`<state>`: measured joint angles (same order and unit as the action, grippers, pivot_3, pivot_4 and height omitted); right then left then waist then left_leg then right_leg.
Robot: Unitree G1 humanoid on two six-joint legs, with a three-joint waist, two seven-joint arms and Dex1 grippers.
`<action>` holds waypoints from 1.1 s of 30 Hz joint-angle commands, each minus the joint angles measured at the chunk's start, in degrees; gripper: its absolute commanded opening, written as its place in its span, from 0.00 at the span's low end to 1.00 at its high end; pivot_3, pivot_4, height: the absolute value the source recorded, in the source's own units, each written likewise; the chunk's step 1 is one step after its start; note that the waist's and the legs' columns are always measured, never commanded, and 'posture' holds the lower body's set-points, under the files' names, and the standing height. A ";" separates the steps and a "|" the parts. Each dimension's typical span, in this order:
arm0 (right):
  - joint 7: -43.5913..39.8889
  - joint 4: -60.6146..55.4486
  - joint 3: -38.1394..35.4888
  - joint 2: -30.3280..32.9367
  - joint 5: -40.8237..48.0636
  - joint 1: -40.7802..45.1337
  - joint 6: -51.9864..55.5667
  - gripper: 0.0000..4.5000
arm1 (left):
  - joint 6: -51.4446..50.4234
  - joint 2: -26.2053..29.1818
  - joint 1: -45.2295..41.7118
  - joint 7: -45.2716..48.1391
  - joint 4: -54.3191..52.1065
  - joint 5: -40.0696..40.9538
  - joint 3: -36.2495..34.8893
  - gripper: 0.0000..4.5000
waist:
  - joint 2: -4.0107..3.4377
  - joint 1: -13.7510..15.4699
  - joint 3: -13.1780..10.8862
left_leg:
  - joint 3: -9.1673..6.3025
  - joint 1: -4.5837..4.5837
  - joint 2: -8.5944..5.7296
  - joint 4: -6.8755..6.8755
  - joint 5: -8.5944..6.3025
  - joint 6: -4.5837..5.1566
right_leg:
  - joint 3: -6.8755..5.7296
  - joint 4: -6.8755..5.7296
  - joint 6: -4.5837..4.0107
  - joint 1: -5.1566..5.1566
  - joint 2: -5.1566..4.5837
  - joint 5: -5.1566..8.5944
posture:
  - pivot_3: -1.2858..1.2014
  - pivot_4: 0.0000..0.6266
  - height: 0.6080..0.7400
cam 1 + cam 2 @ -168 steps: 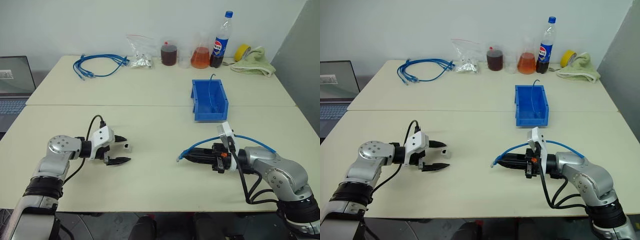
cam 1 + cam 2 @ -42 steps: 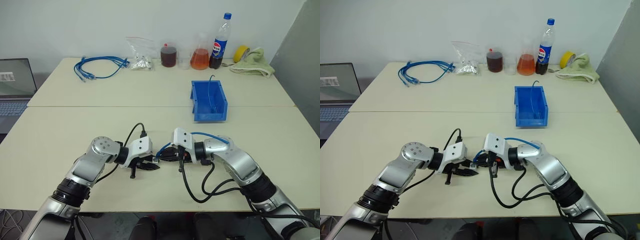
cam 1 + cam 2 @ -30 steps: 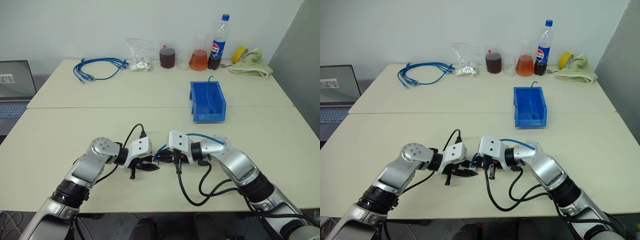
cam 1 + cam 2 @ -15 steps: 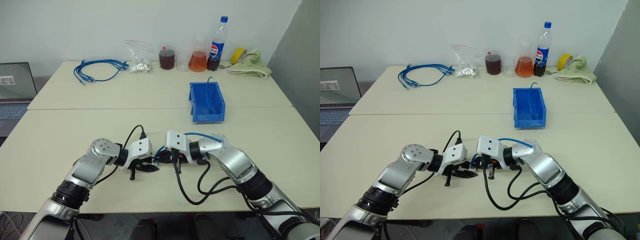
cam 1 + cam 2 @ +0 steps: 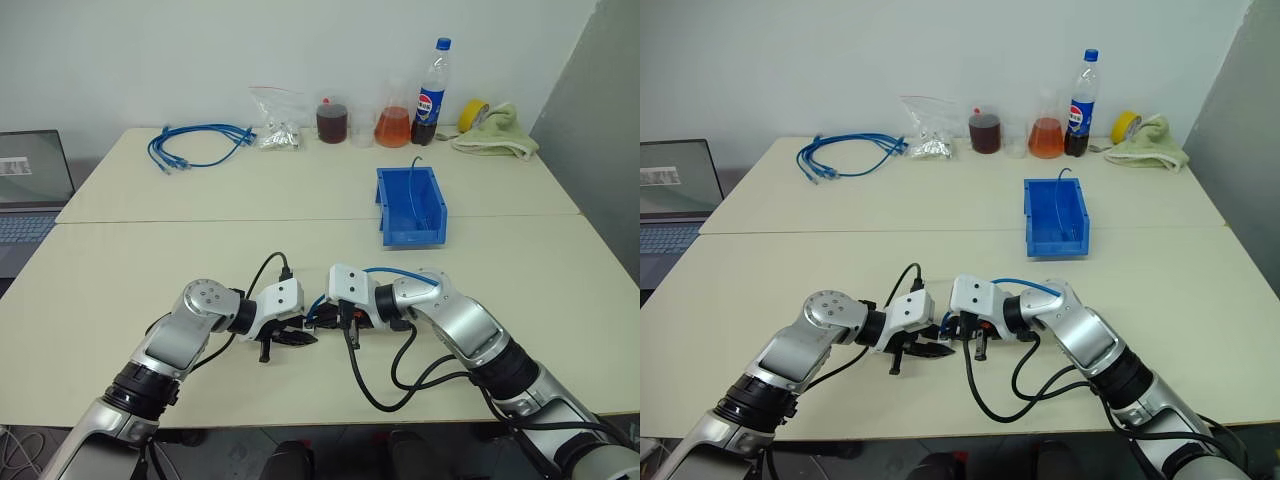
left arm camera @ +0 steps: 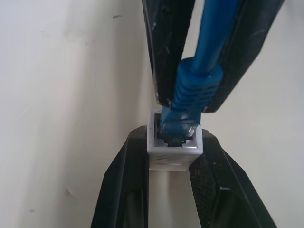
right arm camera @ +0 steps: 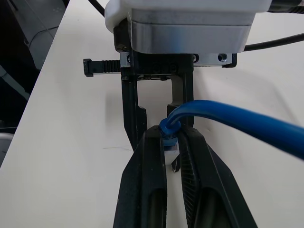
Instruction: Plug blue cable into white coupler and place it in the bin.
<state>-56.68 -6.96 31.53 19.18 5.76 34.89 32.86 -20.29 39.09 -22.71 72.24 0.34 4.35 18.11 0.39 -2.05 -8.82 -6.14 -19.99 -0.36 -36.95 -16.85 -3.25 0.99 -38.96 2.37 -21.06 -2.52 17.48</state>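
left end effector [image 5: 300, 337]: its 2 black fingers are closed on the white coupler [image 6: 174, 151], low over the front part of the counter [image 5: 200, 260].
right end effector [image 5: 322, 318]: clamped on the blue cable [image 6: 196, 90] just behind its plug, tip to tip with the left one.
plug: its tip sits inside the dark socket of the coupler; I cannot tell if it is fully seated.
cable path: from the right fingers it arches back over the right wrist as a blue loop [image 5: 400, 270].
bin [image 5: 409, 205]: blue, open on top, on the counter well behind the 2 end effectors, toward the right.
bottle [image 5: 430, 79]: at the back edge, with a round red, white and blue Pepsi logo on a blue label; the words are too small to read.
cable bundle [image 5: 195, 145]: coiled blue cables at the back left.
laptop [image 5: 32, 185]: at the far left; the writing on its screen is not readable.
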 commanded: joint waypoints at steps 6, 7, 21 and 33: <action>-0.84 2.73 0.03 -0.52 -0.01 -0.35 -0.63 0.02 | 1.89 -0.08 3.35 -1.62 3.50 -0.37 0.01 0.42 | -0.02 0.01 -0.01 | -0.02 0.02 0.06 0.00 0.00 0.00 | 0.00 -0.02 0.00 -0.01 0.09 0.00 | 0.52 0.24 1.00; -0.71 2.62 -0.37 -0.48 0.05 -0.27 -0.61 0.02 | 2.13 0.15 3.61 -1.72 3.68 -0.28 -0.40 0.46 | -0.02 0.02 -0.01 | -0.03 0.02 0.06 -0.01 0.00 0.00 | 0.00 -0.02 0.00 -0.01 0.09 0.00 | 0.52 0.24 1.00; 3.57 -3.52 -15.15 1.15 8.05 -1.90 7.20 0.02 | -6.87 1.39 8.52 -8.21 -8.45 10.61 -13.47 1.00 | 0.07 0.02 -0.35 | -0.25 -0.64 0.19 -0.06 0.01 -0.01 | -0.06 -0.08 -0.03 -0.61 0.22 -0.02 | 0.52 0.24 1.00; 7.43 -3.85 -36.11 11.86 18.03 1.11 15.77 0.02 | -19.58 -3.94 -0.29 -22.53 -18.56 14.41 -15.12 1.00 | 0.25 0.32 -0.77 | -0.07 -1.22 -0.10 -0.09 0.01 -0.03 | -0.04 0.04 -0.04 -0.99 -0.21 -0.04 | 0.52 0.24 1.00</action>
<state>-50.35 -10.71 0.10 29.89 21.39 32.71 48.10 -39.75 36.53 -20.14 53.55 -16.29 19.80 2.64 0.64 -1.73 -9.59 -6.19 -21.20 -0.46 -37.05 -16.84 -3.29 0.94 -38.93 2.33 -22.05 -2.73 17.45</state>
